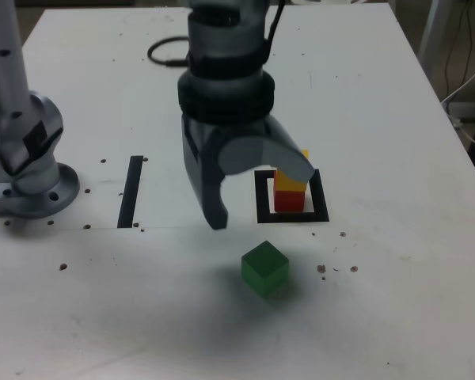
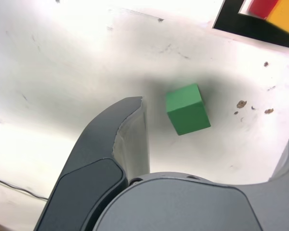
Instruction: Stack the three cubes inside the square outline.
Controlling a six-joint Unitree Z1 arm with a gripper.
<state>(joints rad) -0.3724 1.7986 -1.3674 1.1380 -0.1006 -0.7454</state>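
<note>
White tabletop (image 1: 396, 301), matte and dotted with small brown chips and pits, spreads under the grey robot gripper (image 2: 216, 142). The gripper's jaws stand wide apart, with nothing held between them; in the wrist view one dark grey curved finger (image 2: 98, 139) with a pale inner face and part of the other are seen. Nearest to the gripper is a solid green cube (image 1: 265, 269), resting on the tabletop; in the wrist view it appears in the gap between the two fingers, touching neither. In the exterior view it sits in front of the square outline (image 1: 321, 198), a thick black frame with a pale centre, and outside it. Within the outline, a red cube (image 1: 289, 201) is at the bottom with a yellow cube (image 1: 291, 180) on top of it; the yellow cube's upper part is partly covered by the gripper in the exterior view. Farther out, toward the exterior view's left, a straight black strip (image 1: 131, 192) lies on the tabletop, apart from the outline. Beyond the strip on that same side, the round grey metal arm base (image 1: 43, 198) is mounted on the tabletop.
</note>
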